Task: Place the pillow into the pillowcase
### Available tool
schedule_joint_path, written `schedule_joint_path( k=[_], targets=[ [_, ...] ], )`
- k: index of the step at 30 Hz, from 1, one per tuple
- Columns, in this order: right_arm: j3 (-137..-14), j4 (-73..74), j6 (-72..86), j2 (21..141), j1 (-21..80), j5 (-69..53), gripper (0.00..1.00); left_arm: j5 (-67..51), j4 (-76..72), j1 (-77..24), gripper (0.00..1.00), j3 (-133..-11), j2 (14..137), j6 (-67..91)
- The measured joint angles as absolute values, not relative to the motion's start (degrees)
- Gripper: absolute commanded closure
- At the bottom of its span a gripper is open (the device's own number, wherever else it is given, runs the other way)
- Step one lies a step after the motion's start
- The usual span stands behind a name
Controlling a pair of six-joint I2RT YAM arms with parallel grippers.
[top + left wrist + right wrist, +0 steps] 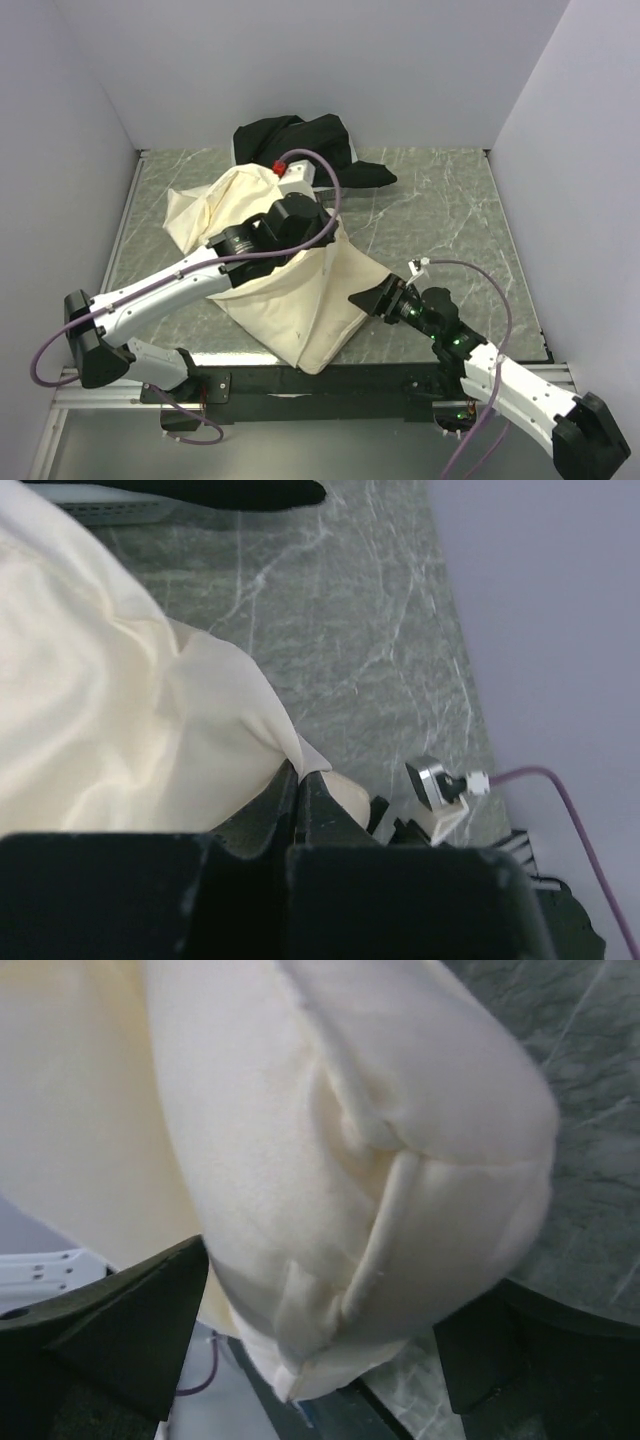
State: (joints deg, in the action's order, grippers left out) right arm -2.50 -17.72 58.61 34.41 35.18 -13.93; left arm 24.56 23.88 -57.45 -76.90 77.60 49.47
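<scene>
At the near right corner of the pillowcase (290, 310), the right gripper (362, 298) stood with its jaws wide, one finger on each side of a plump, seamed cream corner. Whether the fingers pressed on it could not be told. The near half of the pillowcase bulged full. No print showed through, so whether the filling was the pillow could not be told. Over the middle of the pillowcase, the left gripper (298, 785) had its jaws pinched tight on a fold of the thin cream fabric. Beyond the pillowcase's far end a heap of black cloth (300, 140) lay on the marbled table (450, 210).
</scene>
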Motion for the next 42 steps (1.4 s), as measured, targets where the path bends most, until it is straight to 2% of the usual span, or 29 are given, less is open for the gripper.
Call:
schedule_joint_path(
  k=[1, 3, 4, 11, 17, 26, 33, 38, 42],
  targets=[
    [-2.9, -18.0, 58.4, 35.6, 35.2, -13.7, 0.67, 23.8, 24.0, -58.0, 0.99, -77.9, 78.5, 48.4],
    [-5.7, -17.6, 57.2, 39.5, 35.3, -13.4, 0.95, 22.5, 24.3, -60.1, 0.99, -80.7, 80.7, 45.9],
    [-7.6, -16.6, 56.6, 41.0, 35.4, -13.3, 1.00, 21.8, 24.4, -61.4, 0.99, -82.2, 82.0, 44.6],
    [-27.7, -7.1, 48.3, 45.9, 35.6, -14.8, 1.00, 19.7, 27.7, -72.8, 0.99, -95.4, 90.7, 35.4],
    [-40.6, 0.7, 42.6, 45.5, 35.7, -17.8, 1.00, 21.0, 28.8, -76.9, 0.99, -104.0, 90.9, 31.0],
    [-41.3, -2.0, 41.1, 49.6, 36.7, -17.6, 1.00, 20.1, 31.2, -81.6, 0.99, -122.3, 92.4, 26.0],
    [-44.8, -1.1, 39.7, 52.8, 41.8, -13.4, 1.00, 19.1, 34.3, -84.1, 0.99, -129.8, 94.8, 24.8],
    [-48.7, 1.8, 38.4, 52.2, 48.3, -8.8, 1.00, 19.2, 34.0, -84.8, 0.99, -131.7, 95.2, 24.5],
    [-47.2, 2.9, 38.2, 49.1, 52.6, -5.8, 1.00, 16.2, 30.5, -81.7, 0.99, -125.1, 92.8, 27.3]
  ],
)
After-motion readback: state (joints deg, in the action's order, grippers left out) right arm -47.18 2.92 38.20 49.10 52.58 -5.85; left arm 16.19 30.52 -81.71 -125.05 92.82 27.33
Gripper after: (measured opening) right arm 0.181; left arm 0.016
